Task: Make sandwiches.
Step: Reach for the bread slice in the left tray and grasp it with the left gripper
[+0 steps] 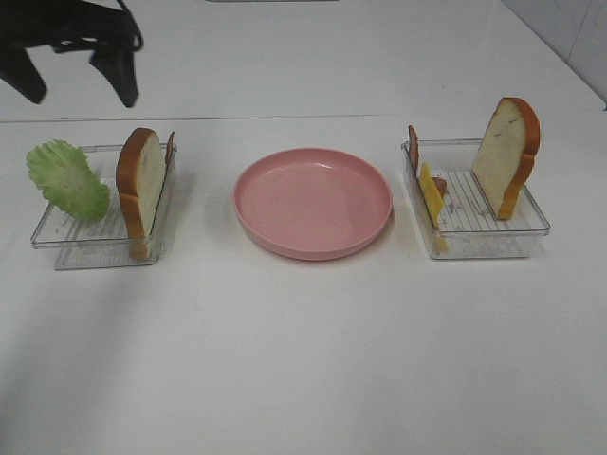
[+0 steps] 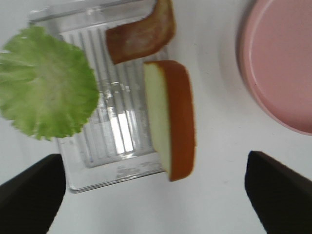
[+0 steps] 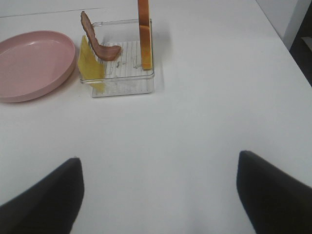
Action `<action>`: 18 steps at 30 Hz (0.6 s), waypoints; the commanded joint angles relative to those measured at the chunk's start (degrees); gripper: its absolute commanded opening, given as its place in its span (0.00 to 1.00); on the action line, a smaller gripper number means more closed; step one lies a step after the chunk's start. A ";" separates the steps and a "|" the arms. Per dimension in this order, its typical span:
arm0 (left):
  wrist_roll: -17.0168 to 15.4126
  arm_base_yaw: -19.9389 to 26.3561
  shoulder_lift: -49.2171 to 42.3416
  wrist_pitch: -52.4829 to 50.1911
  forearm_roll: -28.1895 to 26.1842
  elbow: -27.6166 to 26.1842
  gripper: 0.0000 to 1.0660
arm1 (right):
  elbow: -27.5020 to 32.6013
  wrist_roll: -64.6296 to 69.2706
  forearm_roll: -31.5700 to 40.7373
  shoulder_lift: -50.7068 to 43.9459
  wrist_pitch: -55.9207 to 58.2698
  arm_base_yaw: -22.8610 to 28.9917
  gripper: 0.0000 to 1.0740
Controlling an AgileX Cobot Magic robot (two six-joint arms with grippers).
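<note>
The sandwich parts stand apart in two clear trays. In the left tray (image 1: pixel 85 237) a green lettuce leaf (image 1: pixel 66 178) leans at the outer side, and a bread slice (image 1: pixel 140 185) stands upright beside a bacon strip (image 1: pixel 170 150). The right tray (image 1: pixel 493 237) holds a bacon strip (image 1: pixel 413 149), a yellow cheese slice (image 1: pixel 432 194) and an upright bread slice (image 1: pixel 507 152). My left gripper (image 1: pixel 83 95) hangs open behind the left tray, looking down on the lettuce (image 2: pixel 46 95) and bread (image 2: pixel 170 119). The right gripper (image 3: pixel 158 200) is open, well short of its tray (image 3: pixel 124 80).
A round pink plate (image 1: pixel 313 201) sits between the two trays on the white table. The plate's rim (image 2: pixel 280 63) lies close to the right tray. The table's edge runs along the far right.
</note>
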 commanded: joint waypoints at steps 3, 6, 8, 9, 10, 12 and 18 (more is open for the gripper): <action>-4.18 -4.58 4.87 3.78 1.09 -2.41 0.88 | 0.17 -0.34 0.06 -1.83 -0.52 -0.06 0.74; -5.84 -5.96 7.28 4.01 2.92 -4.64 0.88 | 0.17 -0.34 0.06 -1.83 -0.52 -0.06 0.74; -7.05 -6.65 9.51 5.84 3.72 -6.99 0.88 | 0.17 -0.34 0.06 -1.83 -0.52 -0.06 0.74; -7.05 -6.65 9.51 5.84 3.72 -6.99 0.88 | 0.17 -0.34 0.06 -1.83 -0.52 -0.06 0.74; -7.39 -6.76 10.43 5.96 3.72 -7.62 0.88 | 0.17 -0.34 0.06 -1.83 -0.52 -0.06 0.74; -7.39 -6.76 10.66 5.96 3.72 -7.51 0.88 | 0.17 -0.34 0.06 -1.83 -0.52 -0.06 0.74; -7.10 -6.70 13.81 5.96 3.61 -7.39 0.88 | 0.17 -0.34 0.06 -1.83 -0.52 -0.06 0.74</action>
